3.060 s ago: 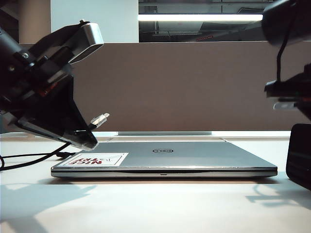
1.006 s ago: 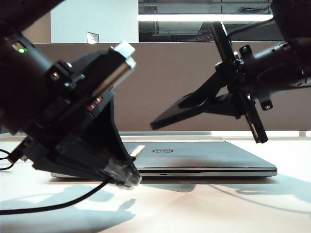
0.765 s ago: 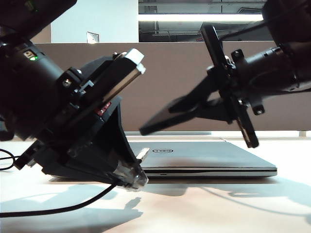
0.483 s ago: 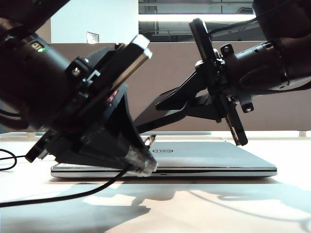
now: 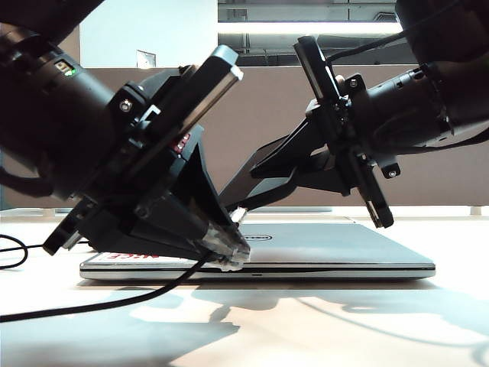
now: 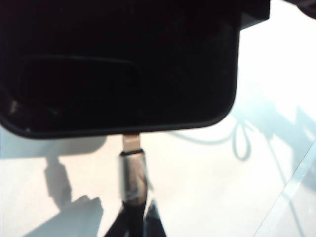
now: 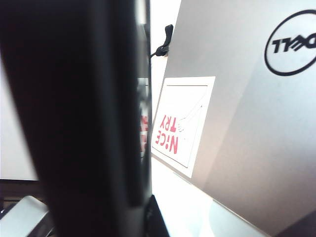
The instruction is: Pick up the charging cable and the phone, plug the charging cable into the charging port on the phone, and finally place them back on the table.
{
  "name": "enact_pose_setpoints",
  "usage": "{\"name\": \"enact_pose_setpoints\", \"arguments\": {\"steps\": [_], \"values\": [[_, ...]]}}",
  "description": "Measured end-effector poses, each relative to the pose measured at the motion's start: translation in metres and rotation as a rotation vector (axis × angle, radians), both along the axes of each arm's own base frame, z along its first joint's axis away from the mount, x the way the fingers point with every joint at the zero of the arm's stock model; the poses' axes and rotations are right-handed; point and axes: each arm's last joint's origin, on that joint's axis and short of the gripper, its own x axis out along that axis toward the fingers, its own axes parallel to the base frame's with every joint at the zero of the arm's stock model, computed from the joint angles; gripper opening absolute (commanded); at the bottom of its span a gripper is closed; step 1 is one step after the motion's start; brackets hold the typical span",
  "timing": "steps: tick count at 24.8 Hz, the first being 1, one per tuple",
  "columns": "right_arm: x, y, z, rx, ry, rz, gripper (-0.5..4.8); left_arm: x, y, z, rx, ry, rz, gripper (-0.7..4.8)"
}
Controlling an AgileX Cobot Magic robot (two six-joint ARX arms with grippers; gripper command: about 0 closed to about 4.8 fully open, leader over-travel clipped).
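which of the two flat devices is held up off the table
The thin glossy black phone, shut in the right pincer and tilted in the air. The silver Dell laptop lies closed and flat on the white table, gripped by neither pincer.

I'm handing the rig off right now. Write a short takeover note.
Left end effector: shut on the cable, held above the table.
Right end effector: shut on the phone, held tilted over the laptop.
Done: both picked up; plug tip at the phone's end edge.
Left: whether the plug is seated can't be told. Confirm insertion, then set both on the table.
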Motion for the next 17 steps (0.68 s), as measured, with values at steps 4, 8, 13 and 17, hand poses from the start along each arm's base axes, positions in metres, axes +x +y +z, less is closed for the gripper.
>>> {"name": "enact_pose_setpoints", "arguments": {"steps": [4, 8, 13, 17], "values": [[-0.0004, 0.0001, -0.0002, 0.003, 0.004, 0.013, -0.05, -0.0001, 0.0001, -0.0001, 0.000, 0.001, -0.001, -0.06], [-0.0004, 0.0000, -0.0004, 0.002, 0.007, 0.014, -0.05, 0.0000, 0.0000, 0.0000, 0.000, 0.001, -0.001, -0.06], [-0.0008, 0.0002, -0.0003, 0.007, 0.009, 0.029, -0.05, -0.0002, 0.0000, -0.0002, -0.001, 0.003, -0.004, -0.06], [-0.0007, 0.0001, -0.0002, 0.003, 0.000, 0.034, -0.05, -0.0002, 0.0000, -0.0001, -0.001, 0.003, -0.004, -0.06]]}}
